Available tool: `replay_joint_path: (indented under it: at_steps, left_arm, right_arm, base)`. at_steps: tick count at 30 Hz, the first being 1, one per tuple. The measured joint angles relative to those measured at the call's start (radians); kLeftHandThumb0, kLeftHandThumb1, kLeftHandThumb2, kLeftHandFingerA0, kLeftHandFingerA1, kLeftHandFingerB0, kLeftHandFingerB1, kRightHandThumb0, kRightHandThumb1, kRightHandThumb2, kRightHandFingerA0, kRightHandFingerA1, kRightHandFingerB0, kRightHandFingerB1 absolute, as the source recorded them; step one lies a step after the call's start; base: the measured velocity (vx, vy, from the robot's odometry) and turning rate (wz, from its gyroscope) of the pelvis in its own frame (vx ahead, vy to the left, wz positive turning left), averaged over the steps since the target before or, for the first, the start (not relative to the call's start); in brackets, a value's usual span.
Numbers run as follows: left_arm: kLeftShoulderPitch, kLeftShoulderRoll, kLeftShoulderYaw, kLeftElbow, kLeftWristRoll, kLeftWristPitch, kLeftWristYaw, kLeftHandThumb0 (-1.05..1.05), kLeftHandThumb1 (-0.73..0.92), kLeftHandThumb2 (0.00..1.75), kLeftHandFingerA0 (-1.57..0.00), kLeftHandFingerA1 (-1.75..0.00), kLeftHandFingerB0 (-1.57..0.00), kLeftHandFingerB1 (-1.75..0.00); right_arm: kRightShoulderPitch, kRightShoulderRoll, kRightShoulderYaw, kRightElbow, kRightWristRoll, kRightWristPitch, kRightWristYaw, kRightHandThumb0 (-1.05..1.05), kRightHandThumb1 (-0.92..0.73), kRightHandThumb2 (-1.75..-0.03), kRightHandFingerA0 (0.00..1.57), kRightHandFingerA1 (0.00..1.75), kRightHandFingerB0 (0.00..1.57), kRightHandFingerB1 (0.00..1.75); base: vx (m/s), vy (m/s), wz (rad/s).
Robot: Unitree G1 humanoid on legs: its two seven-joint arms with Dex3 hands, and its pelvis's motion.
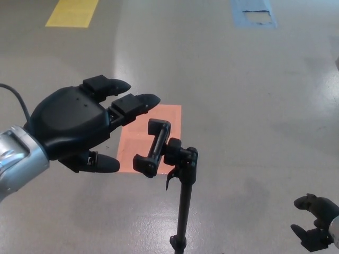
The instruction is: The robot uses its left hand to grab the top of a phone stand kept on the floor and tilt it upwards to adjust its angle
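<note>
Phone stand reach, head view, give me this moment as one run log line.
phase: approach | left hand: open, beside clamp, no contact | phone stand: upright, clamp empty | right hand: idle, low right

Black left hand (71, 124), silver forearm (16, 159), black cable (16, 98)

A glossy grey floor (238, 106) fills the view, with a pale streak of reflected light running down its left-centre. Three flat coloured rectangles mark it. A yellow floor marking (73, 12) lies at the top left, cut by the upper edge. A blue floor marking (253, 15) with worn, bare patches lies at the top right. An orange floor marking (137, 143) lies near the centre.
</note>
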Motion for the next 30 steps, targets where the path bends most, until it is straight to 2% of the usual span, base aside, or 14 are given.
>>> replay_joint_path:
  at_steps: [3, 4, 11, 12, 14, 15, 16, 22, 23, 24, 25, 27, 29, 30]
  left_arm:
    - [0.000, 0.001, -0.008, 0.006, 0.022, -0.001, 0.007, -0.80, 0.72, 0.63, -0.14, -0.26, -0.01, -0.22]
    - [0.000, 0.003, -0.013, 0.009, 0.031, -0.002, 0.013, -0.82, 0.57, 0.93, -0.11, -0.34, -0.02, -0.23]
    - [0.000, 0.008, -0.038, 0.043, 0.075, -0.016, 0.049, -0.84, 0.60, 0.95, -0.10, -0.32, -0.03, -0.24]
    - [0.000, 0.010, -0.047, 0.052, 0.091, -0.017, 0.061, -0.85, 0.61, 0.94, -0.10, -0.33, -0.05, -0.25]
    - [0.000, 0.011, -0.053, 0.055, 0.102, -0.017, 0.069, -0.85, 0.61, 0.94, -0.10, -0.33, -0.05, -0.25]
    - [0.000, 0.011, -0.056, 0.056, 0.106, -0.017, 0.072, -0.83, 0.75, 0.64, -0.15, -0.27, -0.05, -0.23]
    - [0.000, 0.011, -0.058, 0.057, 0.110, -0.017, 0.076, -0.85, 0.61, 0.95, -0.11, -0.36, -0.03, -0.26]
    - [0.000, 0.013, -0.074, 0.059, 0.143, -0.017, 0.111, -0.84, 0.62, 0.97, -0.11, -0.35, -0.02, -0.26]
    - [0.000, 0.013, -0.075, 0.060, 0.146, -0.017, 0.115, -0.83, 0.75, 0.64, -0.16, -0.27, -0.04, -0.23]
    - [0.000, 0.014, -0.078, 0.060, 0.150, -0.017, 0.121, -0.83, 0.75, 0.64, -0.16, -0.27, -0.04, -0.23]
    - [0.001, 0.014, -0.080, 0.060, 0.152, -0.017, 0.125, -0.82, 0.59, 0.97, -0.10, -0.33, -0.01, -0.24]
    - [0.001, 0.014, -0.084, 0.060, 0.154, -0.017, 0.130, -0.81, 0.59, 0.96, -0.09, -0.31, -0.01, -0.23]
    - [0.003, 0.014, -0.091, 0.056, 0.157, -0.017, 0.131, -0.81, 0.74, 0.64, -0.13, -0.26, -0.01, -0.23]
    - [0.005, 0.014, -0.094, 0.054, 0.159, -0.017, 0.131, -0.81, 0.58, 0.93, -0.11, -0.34, -0.02, -0.25]
  right_arm:
    - [0.000, 0.000, -0.003, 0.000, 0.001, 0.000, 0.003, -0.34, -0.55, -1.10, 0.01, 0.49, 0.00, 0.47]
    - [0.000, 0.000, -0.003, 0.000, 0.001, 0.000, 0.004, -0.34, -0.55, -1.10, 0.01, 0.48, 0.00, 0.46]
    - [0.002, 0.000, -0.002, 0.000, 0.001, 0.000, 0.006, -0.34, -0.56, -1.10, 0.01, 0.48, 0.00, 0.46]
    - [0.002, 0.000, -0.001, 0.000, 0.001, 0.000, 0.006, -0.65, -0.84, -0.65, 0.19, 0.32, 0.18, 0.28]
    - [0.002, 0.000, -0.002, 0.000, 0.001, 0.000, 0.006, -0.65, -0.84, -0.65, 0.19, 0.32, 0.18, 0.28]
    - [0.003, 0.000, -0.002, 0.000, 0.001, 0.000, 0.006, -0.66, -0.83, -0.65, 0.20, 0.32, 0.18, 0.28]
    - [0.003, 0.000, -0.001, 0.000, 0.001, 0.000, 0.006, -0.64, -0.83, -0.65, 0.20, 0.32, 0.19, 0.28]
    - [0.003, 0.000, -0.003, 0.000, 0.001, 0.001, 0.006, -0.64, -0.81, -0.66, 0.18, 0.32, 0.20, 0.29]
    - [0.003, 0.000, -0.003, 0.000, 0.001, 0.001, 0.006, -0.65, -0.84, -0.65, 0.19, 0.32, 0.18, 0.28]
    - [0.004, 0.000, -0.004, 0.000, 0.002, 0.001, 0.006, -0.65, -0.84, -0.65, 0.19, 0.32, 0.18, 0.28]
    - [0.004, 0.000, -0.004, 0.000, 0.002, 0.001, 0.006, -0.65, -0.84, -0.65, 0.19, 0.32, 0.18, 0.28]
    - [0.004, 0.000, -0.003, 0.000, 0.001, 0.001, 0.006, -0.65, -0.84, -0.65, 0.19, 0.32, 0.18, 0.28]
    - [0.004, 0.000, -0.002, 0.000, 0.000, 0.001, 0.006, -0.64, -0.83, -0.65, 0.19, 0.33, 0.18, 0.28]
    - [0.004, 0.000, -0.001, 0.000, 0.000, 0.002, 0.006, -0.64, -0.81, -0.66, 0.17, 0.32, 0.20, 0.29]
  base:
    - [0.00, 0.000, 0.00]
    - [0.00, 0.000, 0.00]
    - [0.00, 0.000, 0.00]
    - [0.00, 0.000, 0.00]
    - [0.00, 0.000, 0.00]
    - [0.00, 0.000, 0.00]
    - [0.00, 0.000, 0.00]
    - [0.00, 0.000, 0.00]
    - [0.00, 0.000, 0.00]
    - [0.00, 0.000, 0.00]
    - [0.00, 0.000, 0.00]
    - [0.00, 0.000, 0.00]
    - [0.00, 0.000, 0.00]
    - [0.00, 0.000, 0.00]
